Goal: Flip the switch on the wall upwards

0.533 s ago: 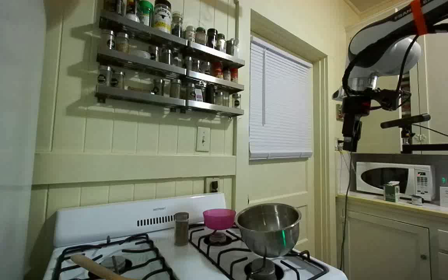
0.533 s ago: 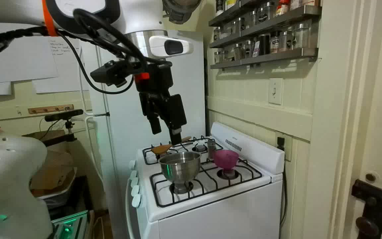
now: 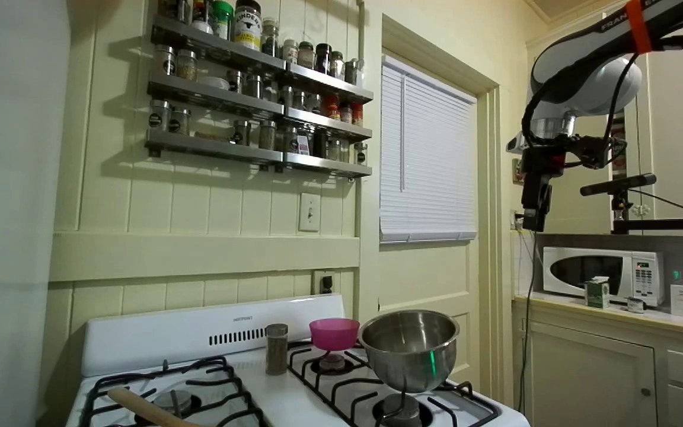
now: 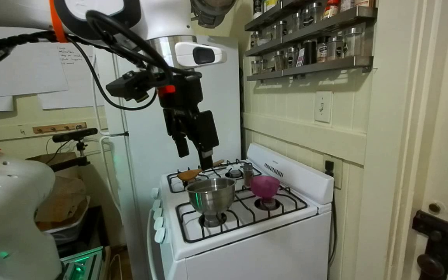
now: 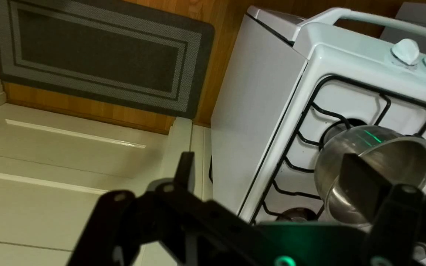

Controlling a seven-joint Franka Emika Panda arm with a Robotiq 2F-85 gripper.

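The switch (image 3: 310, 212) is a small pale cream plate with a toggle at its centre. It sits on the pale cream-yellow wall (image 3: 199, 204), just above the trim ledge and below the spice racks. It also shows in an exterior view (image 4: 323, 107); the toggle is too small to tell its position surely. My gripper (image 4: 195, 155) points down, open and empty, well away from the wall and above the stove's front side. It also hangs at the right in an exterior view (image 3: 534, 222). In the wrist view its fingers (image 5: 272, 168) are wide apart; the switch is out of view there.
Metal spice racks (image 3: 217, 101) jut out above the switch. Below stands a white stove (image 4: 255, 252) with a steel bowl (image 4: 211, 196), a pink bowl (image 4: 265, 186), a spice jar (image 3: 277, 350) and a wooden spoon (image 4: 189, 175). A plugged outlet (image 3: 325, 282) is below the ledge.
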